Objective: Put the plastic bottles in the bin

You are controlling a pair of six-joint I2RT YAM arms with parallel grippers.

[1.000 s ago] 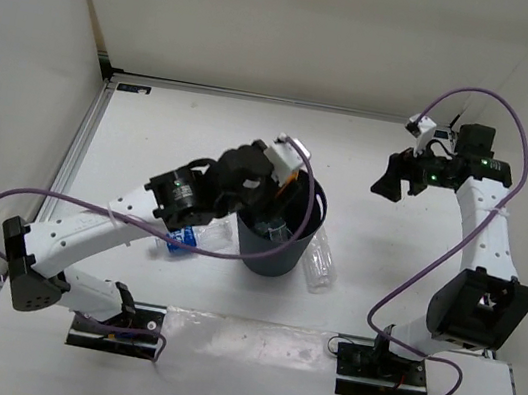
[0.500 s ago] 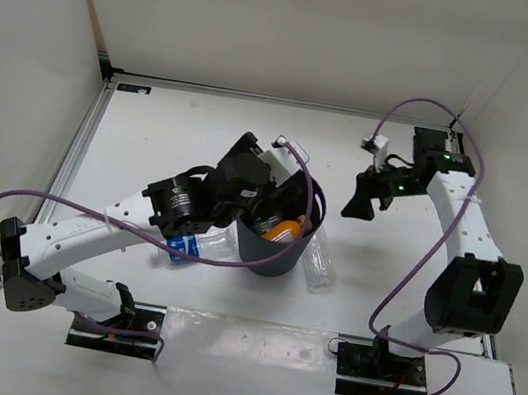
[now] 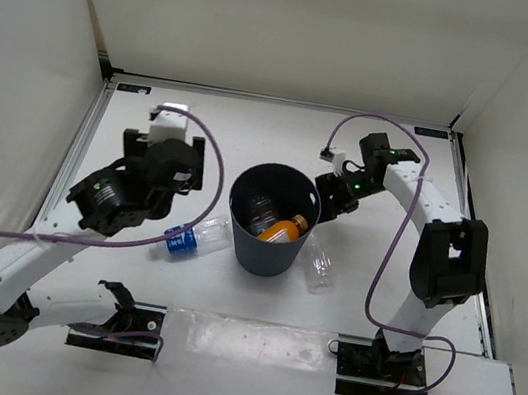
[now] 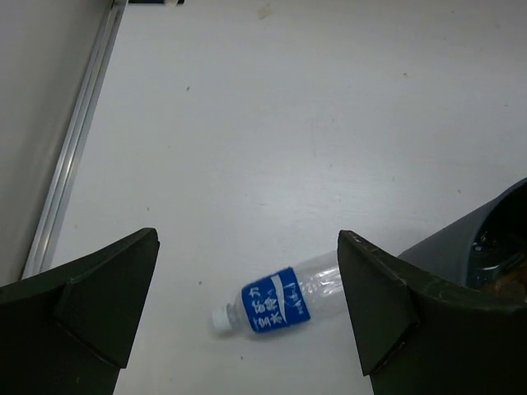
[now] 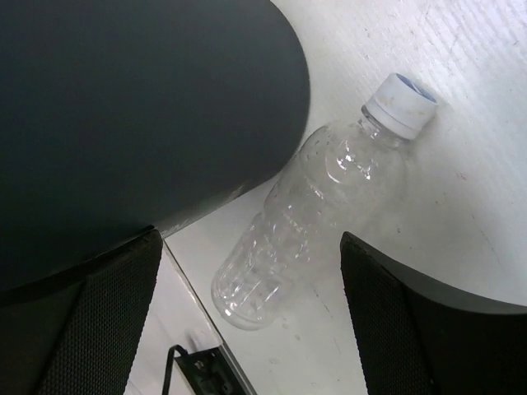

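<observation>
Left arm (image 3: 32, 250) hung left of bin (image 3: 265, 251), left gripper (image 4: 247, 239) spread empty above blue-label bottle (image 4: 276, 300); right arm (image 3: 418, 188) folded inward, right gripper (image 5: 247, 239) spread empty above clear bottle (image 5: 313, 206).

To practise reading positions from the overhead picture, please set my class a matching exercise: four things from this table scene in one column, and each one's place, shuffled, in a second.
Things
1. short orange plastic bottle
2. clear plastic bottle with blue label and white cap
3. clear plastic bottle with no label
4. round dark grey-blue plastic bin

Places (overhead view)
A. lying on the table, right of the bin
B. standing upright between two lying bottles
C. inside the bin
D. lying on the table, left of the bin

Pairs: 1-C, 2-D, 3-A, 4-B
</observation>
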